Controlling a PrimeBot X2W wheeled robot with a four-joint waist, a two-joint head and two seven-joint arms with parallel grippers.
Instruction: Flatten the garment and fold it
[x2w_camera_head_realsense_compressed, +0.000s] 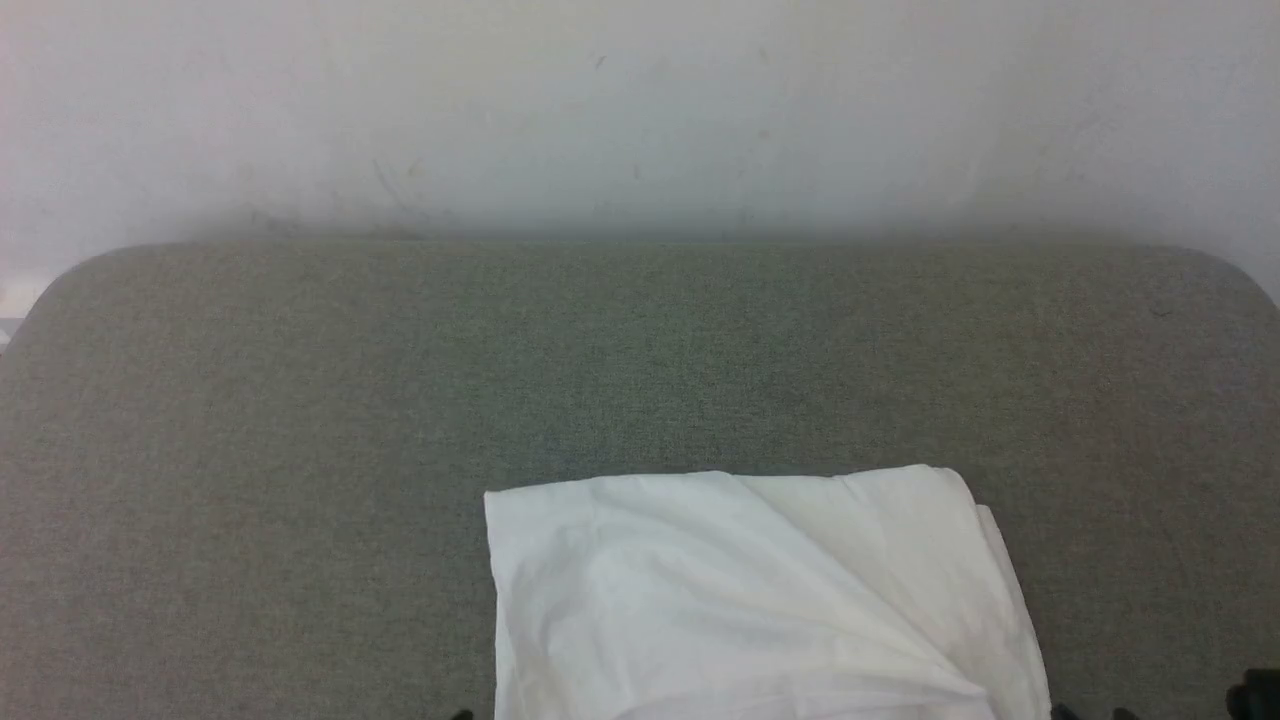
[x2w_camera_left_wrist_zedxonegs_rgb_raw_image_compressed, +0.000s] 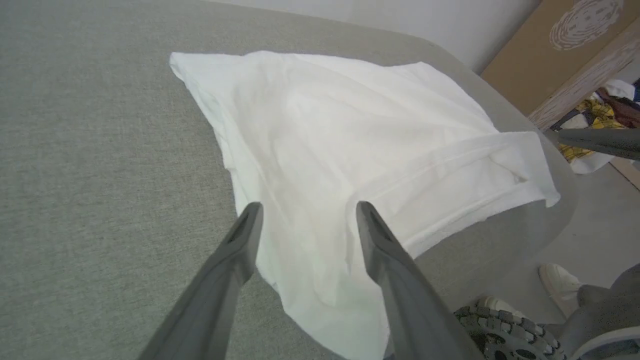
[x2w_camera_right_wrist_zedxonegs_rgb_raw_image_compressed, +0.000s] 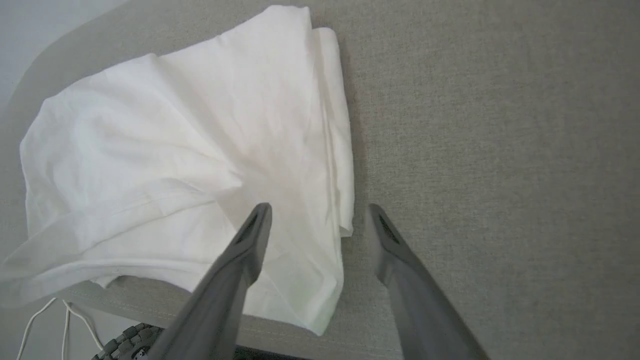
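Left wrist view, bottom centre: the left gripper (x2w_camera_left_wrist_zedxonegs_rgb_raw_image_compressed: 307, 212) has its two dark fingers spread wide, holding nothing. They hang over the near edge of the garment (x2w_camera_left_wrist_zedxonegs_rgb_raw_image_compressed: 350, 140).

Right wrist view, bottom centre: the right gripper (x2w_camera_right_wrist_zedxonegs_rgb_raw_image_compressed: 320, 210) is also spread wide and empty. One finger is over the cloth and the other over bare table (x2w_camera_right_wrist_zedxonegs_rgb_raw_image_compressed: 500, 150), astride the garment's (x2w_camera_right_wrist_zedxonegs_rgb_raw_image_compressed: 190, 150) folded side edge.

The garment is a plain white shirt folded into a rough rectangle. In the head view it lies at the bottom centre of the frame (x2w_camera_head_realsense_compressed: 740, 600), on the near part of a grey fabric-covered table (x2w_camera_head_realsense_compressed: 640, 350). Both wrist views show its near edge close to the table's rim. A diagonal crease crosses the top layer and a hem band runs along one side, so it is folded but not smooth.

It looks thin, light and limp. It would likely sag from any grip, and its layers could slide apart. The corners of the stacked side edge, or the hem band, seem the best holds, with every layer pinched together.

Lower right of the left wrist view: a ridged wheel (x2w_camera_left_wrist_zedxonegs_rgb_raw_image_compressed: 505, 335) and a pale shoe (x2w_camera_left_wrist_zedxonegs_rgb_raw_image_compressed: 557, 282) on the floor.

Top of the head view: a pale wall (x2w_camera_head_realsense_compressed: 640, 100) stands behind the table.
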